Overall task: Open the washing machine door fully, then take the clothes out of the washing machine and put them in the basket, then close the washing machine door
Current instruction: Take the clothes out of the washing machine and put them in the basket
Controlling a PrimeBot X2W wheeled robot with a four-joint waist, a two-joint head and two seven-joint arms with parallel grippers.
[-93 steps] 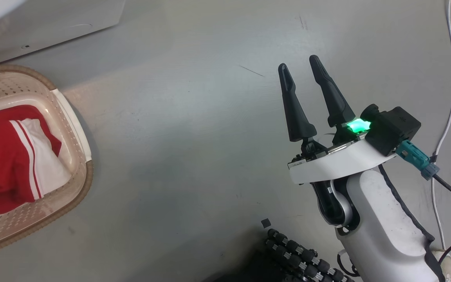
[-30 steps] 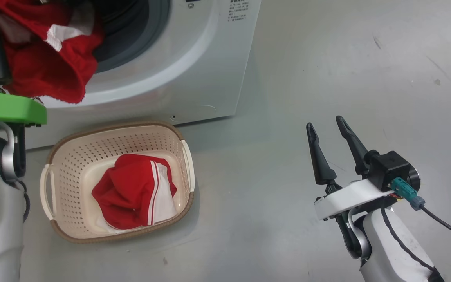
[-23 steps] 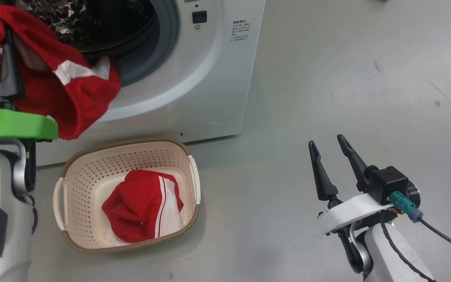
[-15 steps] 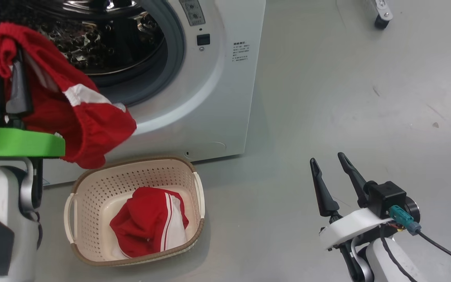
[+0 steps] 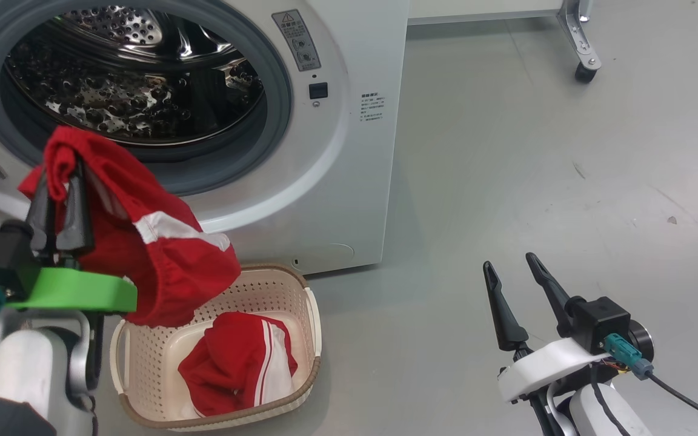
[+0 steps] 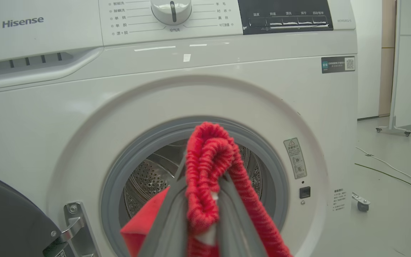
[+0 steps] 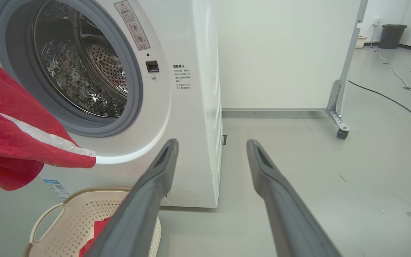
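**Red garment over the basket: lower it before letting go**

The left end effector (image 5: 61, 203) is clamped on the gathered elastic edge of a red garment (image 5: 161, 266) with a white stripe. The garment hangs in front of the washing machine (image 5: 349, 181), and its lowest fold sits over the back left rim of the cream basket (image 5: 314, 315) on the floor. A second red-and-white garment (image 5: 240, 363) already lies inside. The right end effector (image 5: 509, 263) holds nothing; its fingers are spread, well off to the side above the floor. The washing machine door (image 6: 5, 214) stands swung open at the left, and the drum (image 5: 131, 85) shows bare steel.

To my eye the drop wants care, because the cloth is limp and hangs off-centre. I'd carry the grip further over the basket's middle, come down until the fold settles inside, and only then release. Let go from here and part of it could drape over the rim or slip to the floor.
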